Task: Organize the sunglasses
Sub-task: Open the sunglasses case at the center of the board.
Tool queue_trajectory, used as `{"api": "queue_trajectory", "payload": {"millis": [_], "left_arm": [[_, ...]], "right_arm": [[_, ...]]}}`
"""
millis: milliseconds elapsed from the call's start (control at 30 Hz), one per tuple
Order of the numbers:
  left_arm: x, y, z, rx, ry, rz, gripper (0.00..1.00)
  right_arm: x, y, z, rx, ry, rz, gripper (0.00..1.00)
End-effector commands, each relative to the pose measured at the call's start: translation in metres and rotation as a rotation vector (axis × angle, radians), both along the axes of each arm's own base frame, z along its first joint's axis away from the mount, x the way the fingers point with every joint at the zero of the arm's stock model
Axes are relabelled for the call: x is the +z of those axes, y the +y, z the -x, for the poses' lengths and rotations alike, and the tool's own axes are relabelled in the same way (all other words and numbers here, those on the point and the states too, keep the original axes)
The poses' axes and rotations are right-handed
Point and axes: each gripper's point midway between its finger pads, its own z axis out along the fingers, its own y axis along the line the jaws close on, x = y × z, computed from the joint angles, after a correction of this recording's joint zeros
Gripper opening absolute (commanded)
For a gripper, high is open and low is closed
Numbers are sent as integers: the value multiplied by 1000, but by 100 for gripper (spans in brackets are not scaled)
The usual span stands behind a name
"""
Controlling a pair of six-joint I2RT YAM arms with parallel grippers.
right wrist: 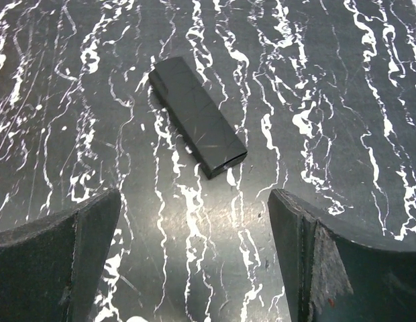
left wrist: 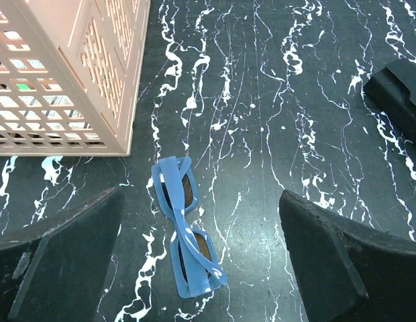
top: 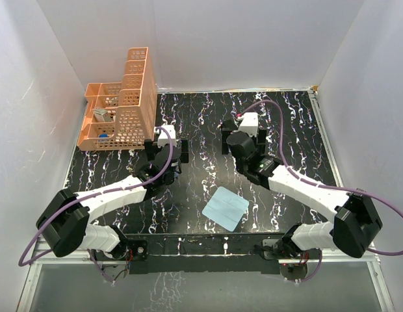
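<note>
- We find the top view bright and evenly lit from above; the plain white enclosure walls [top: 32, 97] wash out, nearly featureless.
- The glossy black, white-veined marble-look tabletop [top: 208, 130] shows a pale sheen toward its near edge.
- In the right wrist view, hazy glare spreads over the tabletop at bottom centre, between the right gripper's dark fingers [right wrist: 67, 255].
- The matte black oblong case [right wrist: 198, 124] is sharp, its scratches legible and its shadow thin and soft.
- In the left wrist view, the folded blue plastic sunglasses [left wrist: 184, 228] look crisp; the left gripper's dark fingers [left wrist: 60, 261] look slightly soft.
- The peach plastic lattice basket [left wrist: 67, 67] nears overexposure at the upper left.
</note>
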Motion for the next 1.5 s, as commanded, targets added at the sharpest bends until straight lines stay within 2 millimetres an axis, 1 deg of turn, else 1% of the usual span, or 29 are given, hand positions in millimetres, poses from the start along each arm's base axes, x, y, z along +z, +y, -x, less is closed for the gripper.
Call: {"api": "queue_trajectory", "payload": {"millis": [0, 100, 200, 267, 367, 500, 533, 600, 633, 667, 733, 867, 1000, 1133, 1300, 1467], "left_arm": [[2, 2, -1, 49, -19, 54, 99], [-11, -4, 0, 43, 33, 55, 98], [-30, -6, 2, 42, 92, 42, 99], [-39, -8, 5, 30, 111, 49, 99], [-47, -5, 8, 29, 114, 49, 98], [-54, -1, 10, 42, 121, 36, 99], [-57, -1, 10, 41, 123, 33, 98], [-61, -1, 12, 36, 131, 37, 98], [-63, -3, 12, 30, 135, 43, 98], [-65, -4, 12, 26, 142, 47, 99], [-67, -6, 13, 18, 151, 50, 98], [-68, -6, 12, 16, 151, 51, 98], [-69, -9, 11, 7, 156, 56, 98], [-70, -9, 10, 5, 160, 57, 99], [-69, -9, 11, 0, 161, 66, 98], [-69, -9, 11, -5, 162, 72, 98]], "right_arm": [[12, -12, -23, -45, 12, -38, 89], [2, -19, -36, -57, 42, -24, 88], [-7, -19, -49, -63, 55, 34, 88], [-14, -18, -58, -71, 80, 69, 86], [-27, -13, -70, -61, 119, 104, 83], [-44, -7, -87, -42, 161, 102, 81], [-52, -8, -92, -46, 179, 107, 79], [-58, -8, -100, -44, 197, 105, 73], [-69, -9, -104, -49, 222, 120, 71], [-74, -10, -108, -53, 230, 128, 68], [-79, -10, -113, -58, 236, 140, 66], [-88, -10, -122, -63, 247, 177, 65], [-91, -10, -127, -67, 253, 206, 65], [-92, -9, -129, -63, 250, 215, 65], [-101, -12, -131, -74, 268, 249, 62], [-107, -12, -133, -72, 276, 258, 63]]}}
